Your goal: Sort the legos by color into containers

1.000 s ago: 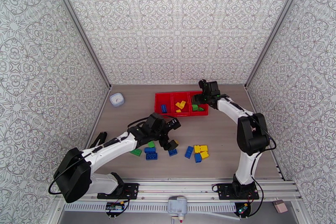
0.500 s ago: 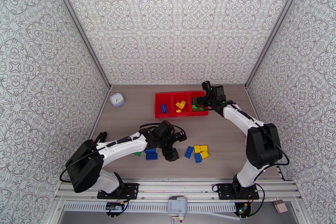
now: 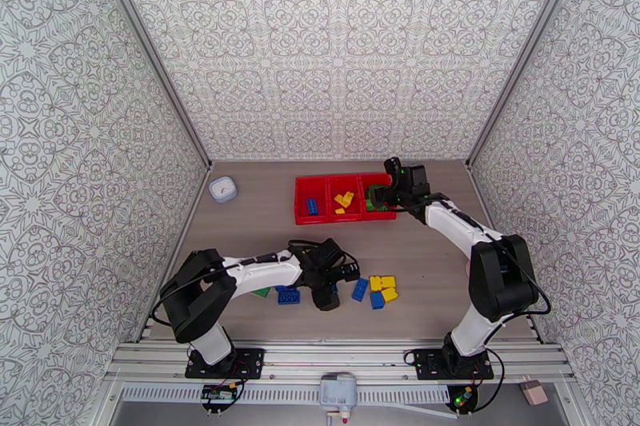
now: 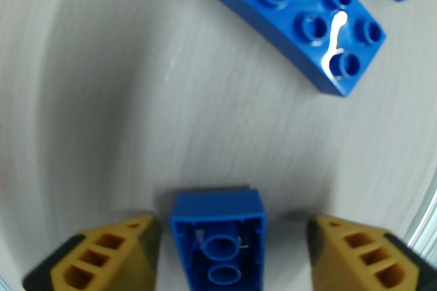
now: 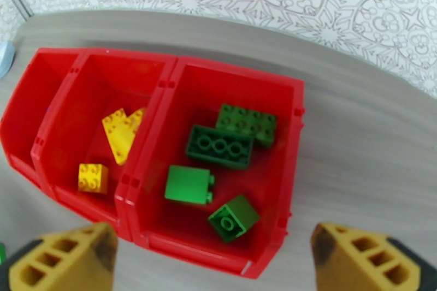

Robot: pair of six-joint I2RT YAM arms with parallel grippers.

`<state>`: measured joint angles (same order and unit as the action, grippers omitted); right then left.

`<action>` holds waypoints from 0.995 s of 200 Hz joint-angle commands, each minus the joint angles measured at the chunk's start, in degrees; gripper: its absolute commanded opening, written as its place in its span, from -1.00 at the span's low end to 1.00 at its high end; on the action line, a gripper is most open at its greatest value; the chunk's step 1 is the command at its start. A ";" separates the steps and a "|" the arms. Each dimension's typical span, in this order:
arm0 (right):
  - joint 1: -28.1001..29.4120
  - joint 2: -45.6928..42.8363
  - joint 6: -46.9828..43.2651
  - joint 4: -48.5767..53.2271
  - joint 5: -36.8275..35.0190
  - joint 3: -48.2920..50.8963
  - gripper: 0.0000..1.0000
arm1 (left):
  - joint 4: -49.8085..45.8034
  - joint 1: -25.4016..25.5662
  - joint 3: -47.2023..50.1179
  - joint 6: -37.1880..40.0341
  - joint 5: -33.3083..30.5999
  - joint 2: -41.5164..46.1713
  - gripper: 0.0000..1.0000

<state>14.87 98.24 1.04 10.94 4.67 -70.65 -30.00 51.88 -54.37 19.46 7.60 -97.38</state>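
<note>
The left pincer (image 4: 232, 256) is sitting low over the desk (image 4: 120, 101), spread open and gripping nothing. A small blue brick (image 4: 218, 232) is lying between its fingers with its hollow underside facing the wrist camera. A clear gap is showing between this brick and the right finger. The left finger is sitting just beside it; contact cannot be confirmed. A longer blue brick (image 4: 295, 19) is lying studs-up ahead of the pincer, toward its right.

The right pincer (image 5: 218, 262) is hanging spread wide and empty, with the near wall of the red tray (image 5: 235, 84) showing between its fingers. Four green bricks (image 5: 218, 147) are lying in the right compartment, directly ahead of it. Yellow bricks (image 5: 117, 131) are lying in the middle compartment, ahead and to its left.
</note>
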 commanded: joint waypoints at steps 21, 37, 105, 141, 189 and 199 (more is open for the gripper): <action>-0.37 -2.51 -0.42 -0.04 0.40 0.61 0.95 | -0.95 0.60 -1.97 0.54 -1.62 -1.47 -0.06; -0.37 -3.11 -0.42 0.16 0.33 0.64 0.95 | -1.22 0.64 -2.10 0.52 -1.42 -1.65 -0.15; -0.37 -7.92 -1.28 0.85 1.87 3.42 0.96 | 1.76 -1.49 0.11 -1.86 -0.74 3.62 -0.51; -0.37 -12.19 -3.20 -1.64 5.23 7.94 0.96 | 8.70 -4.60 2.58 -6.67 -2.12 9.41 -0.54; 0.55 -17.47 -6.24 -5.80 12.40 13.54 0.97 | 18.05 -9.67 2.78 -17.66 -9.53 14.37 -0.61; 1.09 -18.09 -6.88 -6.18 13.81 14.14 0.97 | 18.05 -10.83 1.12 -20.45 -12.43 13.96 -0.62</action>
<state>15.03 82.48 -3.29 7.44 13.04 -58.30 -16.62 43.18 -50.83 7.29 2.50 -83.92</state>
